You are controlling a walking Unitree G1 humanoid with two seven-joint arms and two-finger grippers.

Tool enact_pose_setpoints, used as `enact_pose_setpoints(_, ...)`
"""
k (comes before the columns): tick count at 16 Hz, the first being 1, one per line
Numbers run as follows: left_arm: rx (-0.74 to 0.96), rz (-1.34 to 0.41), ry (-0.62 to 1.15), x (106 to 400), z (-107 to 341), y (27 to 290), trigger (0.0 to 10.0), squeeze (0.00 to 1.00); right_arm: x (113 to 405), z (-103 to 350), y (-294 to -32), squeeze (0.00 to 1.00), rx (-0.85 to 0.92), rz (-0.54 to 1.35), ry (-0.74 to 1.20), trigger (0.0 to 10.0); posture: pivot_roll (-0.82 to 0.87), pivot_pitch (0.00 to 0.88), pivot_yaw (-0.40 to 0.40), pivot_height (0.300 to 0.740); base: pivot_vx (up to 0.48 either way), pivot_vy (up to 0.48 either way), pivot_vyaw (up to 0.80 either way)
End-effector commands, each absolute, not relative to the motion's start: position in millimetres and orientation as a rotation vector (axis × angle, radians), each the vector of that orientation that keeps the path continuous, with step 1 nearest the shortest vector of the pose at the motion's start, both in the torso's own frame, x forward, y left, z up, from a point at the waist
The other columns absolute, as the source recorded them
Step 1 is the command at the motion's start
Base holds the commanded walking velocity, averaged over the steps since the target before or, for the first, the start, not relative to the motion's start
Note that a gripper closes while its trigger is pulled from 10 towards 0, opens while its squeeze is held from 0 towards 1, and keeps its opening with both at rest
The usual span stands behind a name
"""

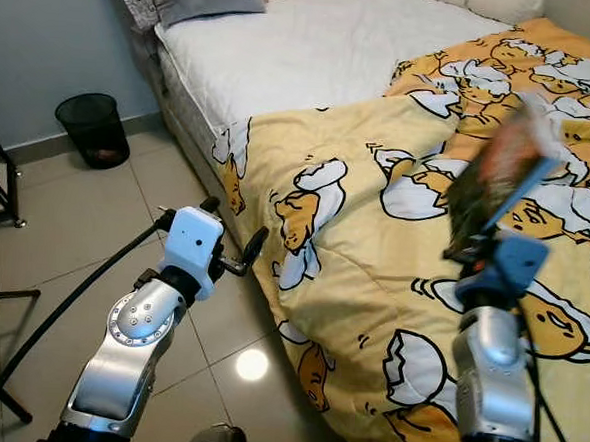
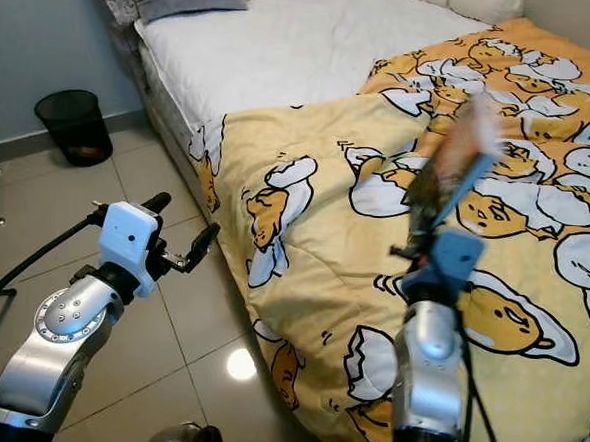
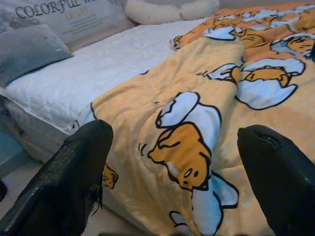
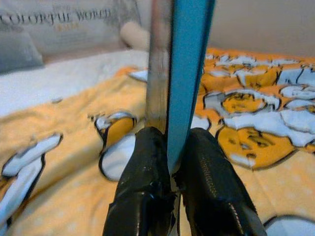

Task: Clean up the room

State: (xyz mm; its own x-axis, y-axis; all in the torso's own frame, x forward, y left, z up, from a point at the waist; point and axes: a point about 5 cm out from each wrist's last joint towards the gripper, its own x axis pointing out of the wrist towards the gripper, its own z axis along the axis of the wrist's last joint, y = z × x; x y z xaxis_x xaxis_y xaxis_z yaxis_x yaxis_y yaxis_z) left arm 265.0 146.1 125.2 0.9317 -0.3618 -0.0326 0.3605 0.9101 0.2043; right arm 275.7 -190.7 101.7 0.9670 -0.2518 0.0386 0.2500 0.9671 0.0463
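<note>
Pale tiled floor (image 1: 64, 237), grey wall (image 1: 46, 35), white-sheeted bed (image 1: 315, 52), yellow cartoon duvet (image 1: 373, 256), black mesh bin (image 1: 93, 129)

— How was the left arm found?
— It was seen raised and bent at the elbow, the silver forearm angled up and forward. The left gripper (image 1: 236, 239) was held with its two black fingers (image 3: 74, 182) spread wide apart, nothing gripped between them.
— And the right arm?
— The right forearm was lifted nearly upright, the blue wrist housing turned upward. The right gripper (image 4: 172, 162) was pointed up and away, its fingers pressed together on a thin flat blue-edged item (image 1: 498, 173), which was clamped by its lower edge and held upright, tilted slightly.
</note>
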Motion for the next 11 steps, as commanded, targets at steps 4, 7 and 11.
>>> enact_pose_setpoints(4, 0.237, -0.342, 0.015, 265.5, 117.3, 145.7, 10.0, 0.00, 266.4, 101.7, -193.0, 0.00, 0.046, -0.375, -0.006, 10.0, -0.02, 0.000, 0.046, 0.740, 0.000, 0.000, -0.80)
enact_pose_setpoints(7, 0.242, -0.326, 0.025, 267.7, 113.1, 148.5, 10.0, 0.00, 264.5, 101.5, -193.2, 0.00, 0.092, -0.388, 0.009, 10.0, -0.02, 0.000, 0.039, 0.740, 0.000, 0.000, -0.53)
enact_pose_setpoints(11, 0.255, -0.291, 0.017, 267.3, 113.4, 152.2, 10.0, 0.00, 274.2, 97.4, -175.4, 0.00, 0.161, -0.251, 0.065, 10.0, 0.01, 0.000, 0.008, 0.740, 0.000, 0.000, -0.20)
